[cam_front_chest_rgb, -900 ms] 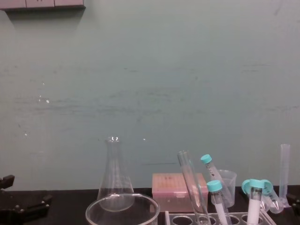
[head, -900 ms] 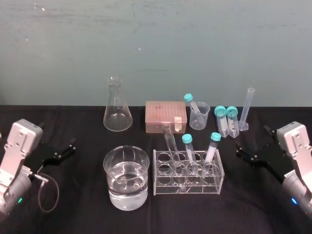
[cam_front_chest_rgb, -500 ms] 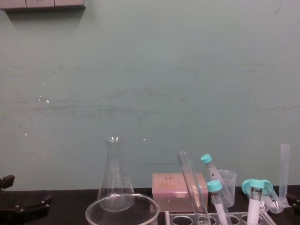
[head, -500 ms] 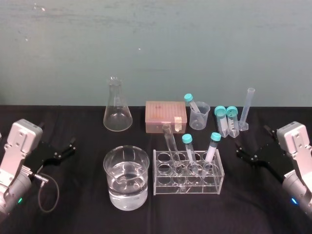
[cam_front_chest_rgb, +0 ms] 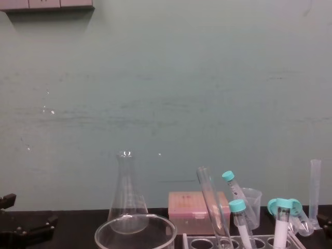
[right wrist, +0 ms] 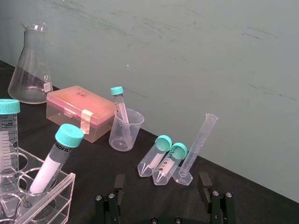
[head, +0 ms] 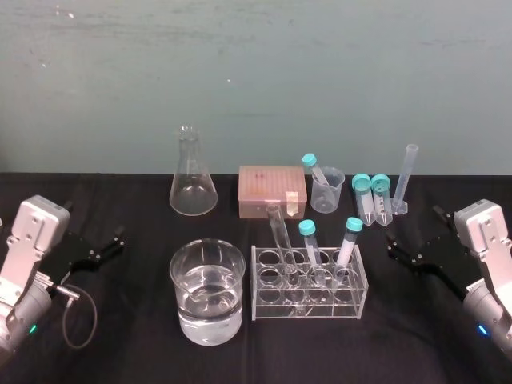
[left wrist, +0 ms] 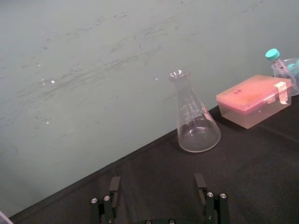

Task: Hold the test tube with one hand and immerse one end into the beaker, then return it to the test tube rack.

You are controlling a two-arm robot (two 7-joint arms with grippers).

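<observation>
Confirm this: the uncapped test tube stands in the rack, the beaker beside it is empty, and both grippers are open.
One thing is wrong: the beaker is not empty. The head view shows clear liquid in its lower part. The rest holds: the test tube stands in the test tube rack, and the left gripper and right gripper are open.

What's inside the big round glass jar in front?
Clear liquid fills roughly the lower half of the beaker. Nothing else shows inside, and its see-through glass hides nothing.
</observation>
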